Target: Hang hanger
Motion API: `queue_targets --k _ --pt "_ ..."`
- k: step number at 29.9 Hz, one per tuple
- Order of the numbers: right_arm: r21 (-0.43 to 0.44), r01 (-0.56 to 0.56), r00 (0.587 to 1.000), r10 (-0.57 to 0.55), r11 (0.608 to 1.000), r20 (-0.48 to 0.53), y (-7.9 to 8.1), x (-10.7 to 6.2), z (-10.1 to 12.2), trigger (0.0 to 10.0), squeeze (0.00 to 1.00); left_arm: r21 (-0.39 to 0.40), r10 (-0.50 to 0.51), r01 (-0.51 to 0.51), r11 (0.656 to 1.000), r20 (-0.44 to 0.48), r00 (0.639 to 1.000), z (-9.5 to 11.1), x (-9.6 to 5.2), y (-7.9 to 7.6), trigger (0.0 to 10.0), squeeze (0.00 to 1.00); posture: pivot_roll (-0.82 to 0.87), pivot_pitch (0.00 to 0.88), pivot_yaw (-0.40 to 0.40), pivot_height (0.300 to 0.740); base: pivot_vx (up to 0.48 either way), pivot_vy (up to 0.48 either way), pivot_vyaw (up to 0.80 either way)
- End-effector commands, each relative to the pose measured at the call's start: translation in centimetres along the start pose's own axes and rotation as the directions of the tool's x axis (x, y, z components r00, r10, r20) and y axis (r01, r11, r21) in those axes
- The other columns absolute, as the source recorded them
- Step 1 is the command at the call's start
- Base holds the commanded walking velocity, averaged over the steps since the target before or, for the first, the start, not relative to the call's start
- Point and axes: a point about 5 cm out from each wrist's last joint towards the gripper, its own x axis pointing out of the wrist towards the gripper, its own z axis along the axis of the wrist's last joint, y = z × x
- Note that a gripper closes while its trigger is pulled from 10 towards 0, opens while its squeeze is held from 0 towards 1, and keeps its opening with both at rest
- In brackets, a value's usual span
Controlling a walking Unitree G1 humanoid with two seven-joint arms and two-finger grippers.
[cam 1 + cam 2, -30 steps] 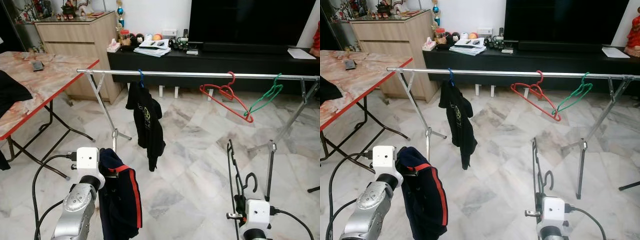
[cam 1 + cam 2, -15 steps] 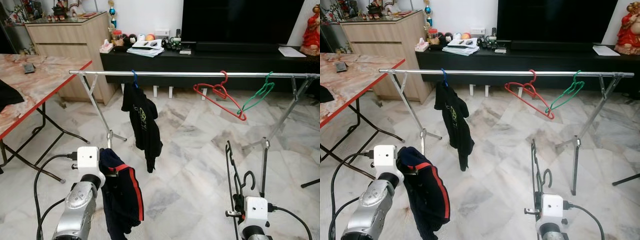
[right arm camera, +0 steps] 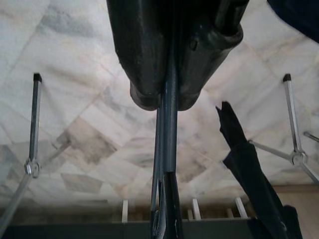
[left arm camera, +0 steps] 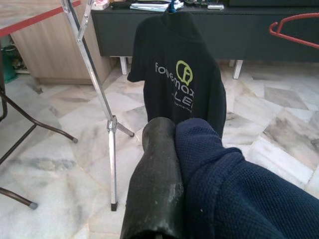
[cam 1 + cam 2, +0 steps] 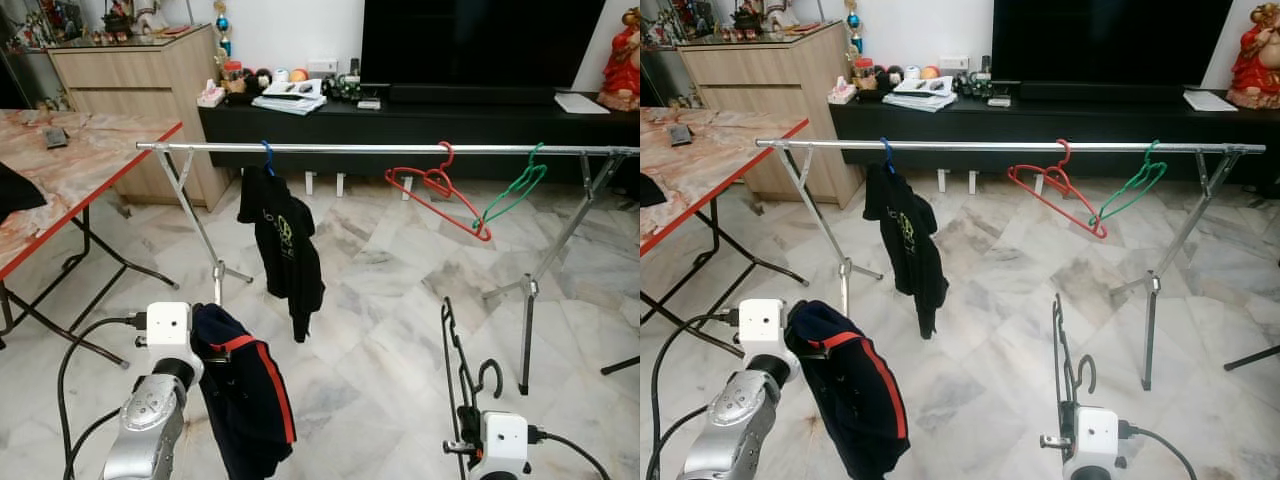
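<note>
A silver clothes rail (image 5: 400, 148) spans the room ahead. On it hang a black T-shirt (image 5: 285, 240) on a blue hanger, a red hanger (image 5: 440, 195) and a green hanger (image 5: 515, 190). My left gripper (image 4: 174, 134) is shut on a navy garment (image 5: 245, 400) with a red stripe, held low at the left, short of the rail. My right gripper (image 3: 167, 97) is shut on a black hanger (image 5: 462, 365), which stands upright with its hook on top, below the rail's right half.
A folding table (image 5: 60, 170) with a red edge stands at the left, beside a wooden cabinet (image 5: 140, 80). A black TV console (image 5: 420, 115) runs behind the rail. The rack's legs (image 5: 527, 300) spread out on the marble floor.
The whole picture has shifted, so the camera has moved. Both arms sit a little lower in view. Both grips are unchanged.
</note>
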Motion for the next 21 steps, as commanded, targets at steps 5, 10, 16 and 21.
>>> queue_targets --k 5,10,16,21 --pt "0.006 -0.019 1.0 0.019 1.0 -0.001 0.32 -0.52 -0.34 10.0 0.0 0.025 -0.01 0.009 1.0 0.028 1.0 1.01 -0.4 0.07 10.0 0.0 -0.05 0.042 0.065 0.74 0.0 0.353 0.0" --pt "0.005 -0.016 1.0 0.017 1.0 -0.007 0.17 -0.7 -0.4 10.0 0.0 0.033 -0.015 0.015 0.999 0.009 1.0 0.75 -0.79 0.02 10.0 0.0 -0.04 0.051 0.067 0.74 0.0 0.36 0.0" --pt "0.001 -0.031 0.999 0.031 1.0 -0.018 0.34 -0.63 -0.51 10.0 0.0 0.039 -0.022 0.022 0.999 0.007 1.0 0.88 -0.83 -0.19 10.0 0.0 -0.03 0.048 0.064 0.74 0.0 0.361 0.0" --pt "-0.005 -0.045 0.999 0.045 0.999 -0.025 0.6 -0.57 -0.58 10.0 0.0 0.043 -0.02 0.02 0.999 0.009 1.0 1.01 -0.87 -0.05 10.0 0.0 -0.02 0.043 0.06 0.74 0.0 0.359 0.0"
